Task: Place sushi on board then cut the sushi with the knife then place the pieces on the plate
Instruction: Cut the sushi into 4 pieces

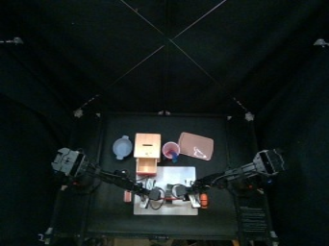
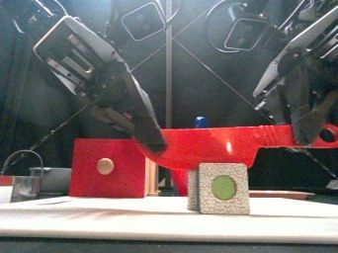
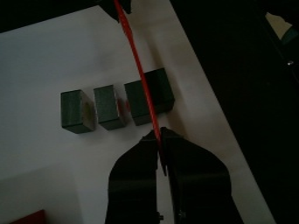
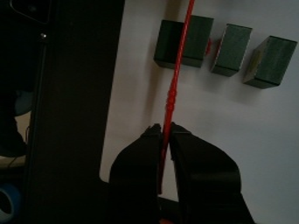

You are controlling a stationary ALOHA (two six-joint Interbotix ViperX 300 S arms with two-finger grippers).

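Observation:
A red toy knife (image 2: pixel 218 139) hangs level above the white board (image 2: pixel 145 212), held at both ends. My left gripper (image 2: pixel 153 139) is shut on one end and my right gripper (image 2: pixel 307 126) on the other. The dark green sushi (image 2: pixel 219 188) stands on the board right below the blade. In the left wrist view the sushi (image 3: pixel 112 107) shows as three blocks side by side, and the knife (image 3: pixel 140 79) crosses the end block, running out from my left gripper (image 3: pixel 160 140). In the right wrist view, my right gripper (image 4: pixel 166 133) holds the knife (image 4: pixel 177 70) over that same end block (image 4: pixel 184 44).
Behind the board (image 1: pixel 161 183) stand the wooden box with a red drawer front (image 2: pixel 109 168), the blue-grey bowl (image 1: pixel 122 147), the red cup (image 1: pixel 171 150) and the pink tray (image 1: pixel 195 146). A blue item in the red cup (image 2: pixel 201 123) shows above the red blade.

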